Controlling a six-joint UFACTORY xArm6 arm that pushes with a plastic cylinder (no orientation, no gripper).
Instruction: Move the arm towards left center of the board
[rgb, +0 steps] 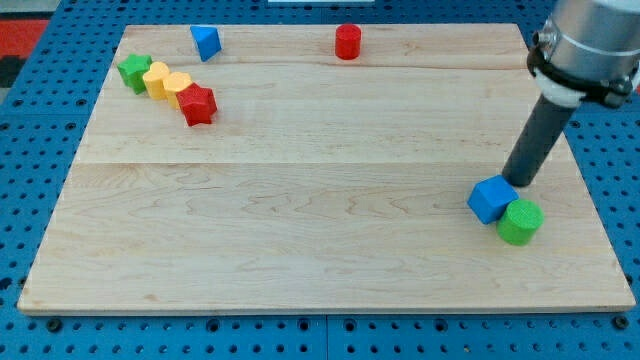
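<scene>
My tip (517, 183) stands at the view's right, touching or just behind the top edge of a blue cube (490, 199). A green cylinder (520, 221) sits against the cube's lower right side. At the view's upper left lies a cluster: a green star-shaped block (134, 71), a yellow heart-shaped block (166, 83) and a red star-shaped block (198, 104), close together in a diagonal row. A blue block (206, 42) sits near the top edge, left of centre. A red cylinder (347, 42) stands near the top edge at centre. The wooden board (300, 200) carries all of them.
The arm's grey body (590, 45) hangs over the board's upper right corner. A blue perforated table (30, 200) surrounds the board on all sides.
</scene>
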